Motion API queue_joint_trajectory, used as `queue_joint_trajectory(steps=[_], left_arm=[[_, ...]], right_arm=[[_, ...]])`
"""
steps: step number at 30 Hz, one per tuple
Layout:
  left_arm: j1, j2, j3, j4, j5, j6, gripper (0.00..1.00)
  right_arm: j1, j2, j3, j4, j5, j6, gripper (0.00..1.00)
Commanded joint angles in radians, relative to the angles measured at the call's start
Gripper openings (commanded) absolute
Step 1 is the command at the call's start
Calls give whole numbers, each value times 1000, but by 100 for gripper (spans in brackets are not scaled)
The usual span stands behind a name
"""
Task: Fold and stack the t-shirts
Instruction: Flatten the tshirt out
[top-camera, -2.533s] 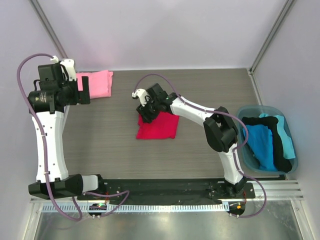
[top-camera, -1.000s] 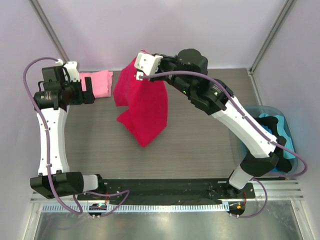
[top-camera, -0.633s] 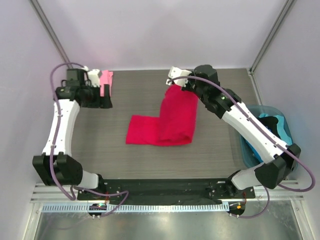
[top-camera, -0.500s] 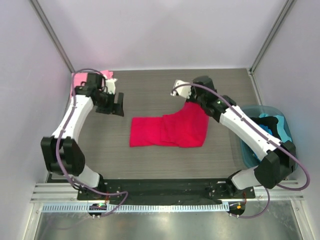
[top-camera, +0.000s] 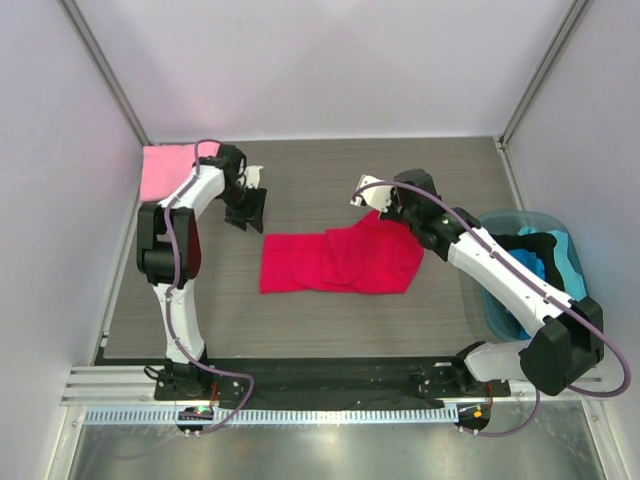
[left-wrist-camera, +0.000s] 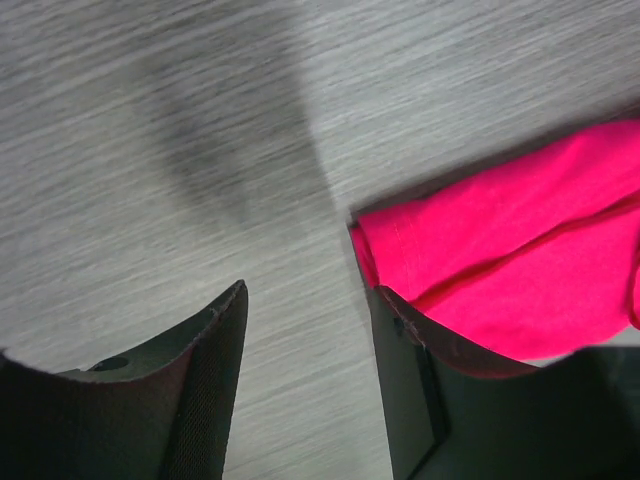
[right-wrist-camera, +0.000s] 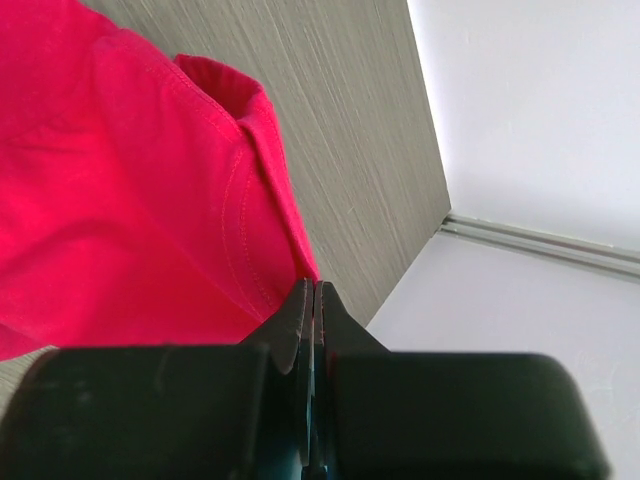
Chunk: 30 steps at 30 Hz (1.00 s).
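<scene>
The crimson-red t-shirt (top-camera: 335, 262) lies loosely spread on the table, partly doubled over on its right half. My right gripper (top-camera: 378, 208) is at its back right edge, shut on the hem (right-wrist-camera: 285, 235), with the jaws pressed together on the cloth (right-wrist-camera: 313, 288). My left gripper (top-camera: 252, 212) hovers just behind the shirt's back left corner (left-wrist-camera: 400, 235). It is open (left-wrist-camera: 308, 290) with only bare table between its fingers (left-wrist-camera: 205, 370). The light pink t-shirt (top-camera: 164, 172) lies flat in the back left corner.
A blue bin (top-camera: 530, 214) holding blue, black and teal clothes stands at the right edge, close to my right arm's elbow. Walls close in at the back (top-camera: 320, 70) and on both sides.
The right arm has brought the red t-shirt down from the air and laid it on the table. The left arm has swung from the pink t-shirt toward the red one's left corner.
</scene>
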<state>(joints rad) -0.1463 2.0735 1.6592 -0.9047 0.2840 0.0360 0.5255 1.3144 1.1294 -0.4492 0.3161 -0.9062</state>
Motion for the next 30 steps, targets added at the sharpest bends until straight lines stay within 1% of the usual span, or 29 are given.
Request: queue_joint_trajectory(steps=[1,5,9,14,16,18,22,26,27,30], left_arm=[[-21,11,44,-28,21,21,54],[-52,5,17,-25,21,24,54],[-70,3,-4,-22,20,34,50],[-85,49,27,-40,26,42,48],[-88,71,42,-48,27,42,44],[-90,77,45,-51,24,44,35],[-90,76,50,-56,17,51,30],[-90,60,53,-62,20,56,5],[-90,53,60,-65,20,58,0],[-88,-6,92,-69,32,68,0]], right_arm=[[-16,-43,-22,40,3,15,1],[-33,-50,-42,50,-2,18,1],[-53,-53,-59,58,-5,20,1],[-65,-49,-66,66,-8,20,1],[-68,-47,-65,69,-6,18,1],[-74,-46,-63,72,-6,17,1],[-84,-47,-69,72,-11,20,1],[-91,-44,-74,81,-12,20,1],[-96,-44,-75,83,-12,18,1],[-101,-37,-68,93,-8,15,1]])
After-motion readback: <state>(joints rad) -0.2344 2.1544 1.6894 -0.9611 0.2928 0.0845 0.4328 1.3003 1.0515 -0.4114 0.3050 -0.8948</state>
